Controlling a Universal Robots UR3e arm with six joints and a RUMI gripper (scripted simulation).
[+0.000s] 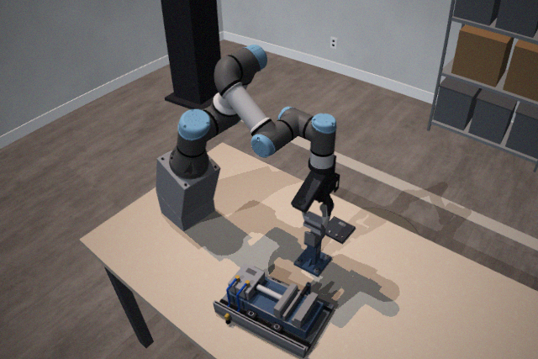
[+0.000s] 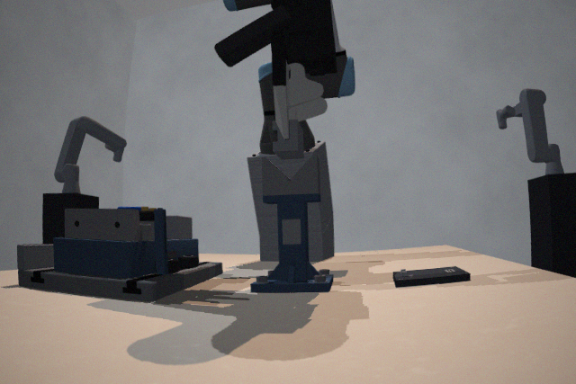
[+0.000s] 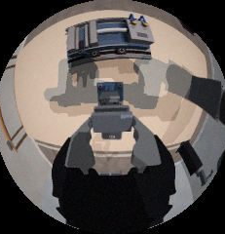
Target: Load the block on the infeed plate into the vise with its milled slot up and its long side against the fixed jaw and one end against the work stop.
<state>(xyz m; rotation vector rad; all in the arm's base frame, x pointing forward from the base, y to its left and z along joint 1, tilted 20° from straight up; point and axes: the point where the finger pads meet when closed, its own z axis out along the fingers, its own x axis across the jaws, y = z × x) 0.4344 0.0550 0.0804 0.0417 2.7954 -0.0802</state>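
The grey part (image 1: 313,221) (image 2: 291,145) (image 3: 112,124) is held between the fingers of my gripper (image 1: 319,219) (image 2: 284,132) (image 3: 112,117), which is shut on it. A dark groove runs along its side toward the vise in the top view; whether this is the slot is hard to tell. The part is at the top of the V-block (image 1: 311,240) (image 2: 274,180); contact is unclear. The vise stands open, with its moving jaw (image 1: 285,301) (image 3: 90,37) on the cylinder rod and fixed jaw (image 1: 305,308) (image 2: 94,224) apart. The work stop's rod is hard to make out.
The black infeed plate (image 1: 341,230) (image 2: 431,277) lies beyond the V-block in the top view, with no part on it. The V-block's blue post rises from a bolted base (image 1: 312,265) (image 2: 292,284). The air cylinder (image 1: 250,279) (image 3: 141,32) has blue hoses.
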